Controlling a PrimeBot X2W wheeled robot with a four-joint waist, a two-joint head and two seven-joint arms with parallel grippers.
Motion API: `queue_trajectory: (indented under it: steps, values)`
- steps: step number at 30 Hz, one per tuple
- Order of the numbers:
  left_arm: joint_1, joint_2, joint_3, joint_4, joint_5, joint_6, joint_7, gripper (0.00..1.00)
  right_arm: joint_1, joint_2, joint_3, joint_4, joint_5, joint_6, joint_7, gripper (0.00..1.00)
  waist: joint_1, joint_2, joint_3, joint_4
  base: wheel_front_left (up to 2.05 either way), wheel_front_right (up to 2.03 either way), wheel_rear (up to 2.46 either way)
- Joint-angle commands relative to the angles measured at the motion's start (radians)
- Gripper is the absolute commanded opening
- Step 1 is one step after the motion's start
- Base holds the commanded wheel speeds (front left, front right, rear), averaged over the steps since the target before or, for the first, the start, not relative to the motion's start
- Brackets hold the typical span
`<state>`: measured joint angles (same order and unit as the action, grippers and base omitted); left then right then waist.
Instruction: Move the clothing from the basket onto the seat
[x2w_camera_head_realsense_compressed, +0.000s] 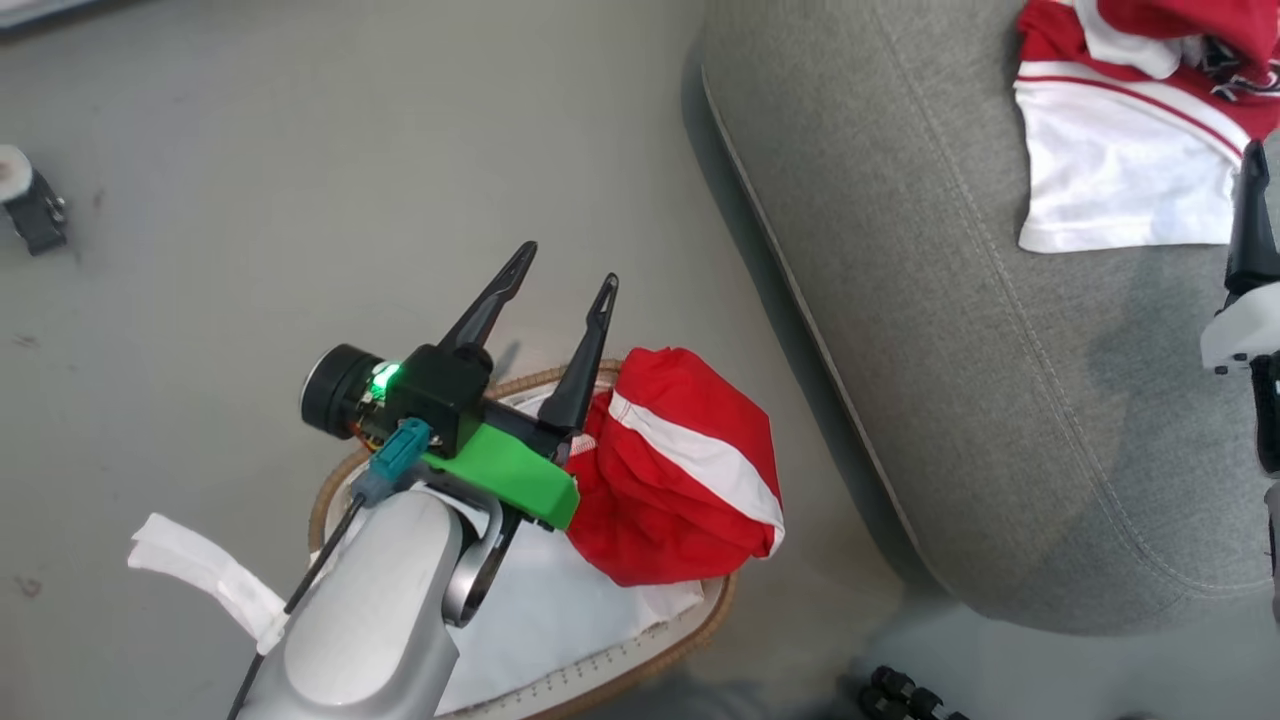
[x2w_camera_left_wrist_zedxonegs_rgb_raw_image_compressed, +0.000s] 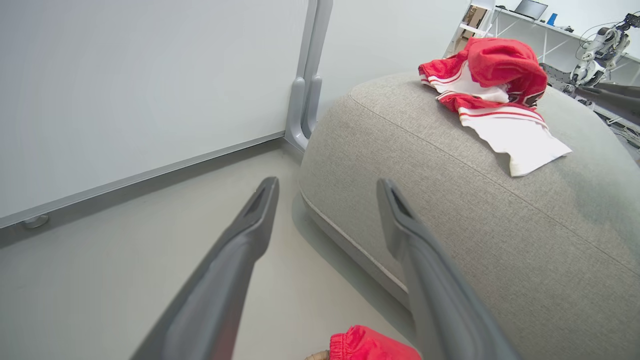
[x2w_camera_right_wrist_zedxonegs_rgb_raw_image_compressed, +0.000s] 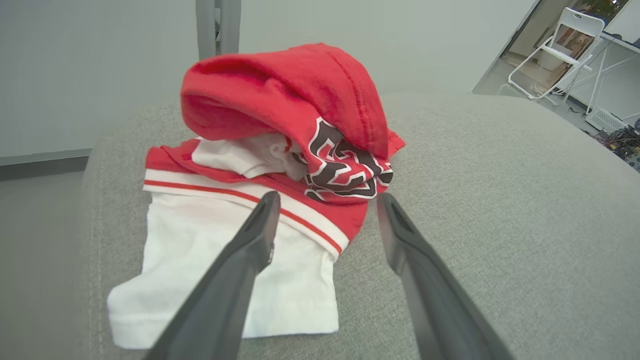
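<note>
One bright red, white-striped garment (x2w_camera_head_realsense_compressed: 680, 465) is lying in the brown-rimmed white basket (x2w_camera_head_realsense_compressed: 722, 605), just right of the spread-apart, empty left gripper (x2w_camera_head_realsense_compressed: 569, 263).

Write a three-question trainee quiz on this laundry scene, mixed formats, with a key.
1. True or false: the basket holds no red clothing.
2. The left gripper is: A) open and empty; B) shut on the white sheet; C) shut on the rim.
3. Fill in: the right gripper points at the red-and-white clothing lying on the ___.
Key: 1 false, a red garment lies in it; 2 A; 3 seat.
</note>
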<state>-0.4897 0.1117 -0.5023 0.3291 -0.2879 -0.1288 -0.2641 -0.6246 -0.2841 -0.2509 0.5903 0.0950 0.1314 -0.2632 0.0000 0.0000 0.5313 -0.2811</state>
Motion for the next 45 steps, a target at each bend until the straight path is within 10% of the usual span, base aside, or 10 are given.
queue_trajectory:
  steps: [1, 29, 45]
  values:
    - [0.024, -0.003, 0.01, 0.004, 0.006, -0.003, -0.001, 1.0, 0.019, 0.005, -0.013, -0.021, 0.019, -0.001, -0.002, 1.0, 0.0, 0.0, -0.061, 0.018, 0.0, 0.0, 0.0]
    - [0.278, -0.06, 0.447, 0.014, 0.101, 0.0, -0.001, 1.0, 0.244, 0.188, 0.156, -0.21, 0.114, -0.001, -0.002, 1.0, 0.0, 0.0, -0.314, 0.23, 0.0, 0.0, 0.0]
    - [0.411, -0.06, 0.482, -0.007, 0.078, 0.016, -0.001, 1.0, 0.391, 0.2, 0.234, -0.201, 0.108, -0.001, -0.002, 1.0, 0.0, 0.0, -0.419, 0.239, 0.0, 0.0, 0.0]
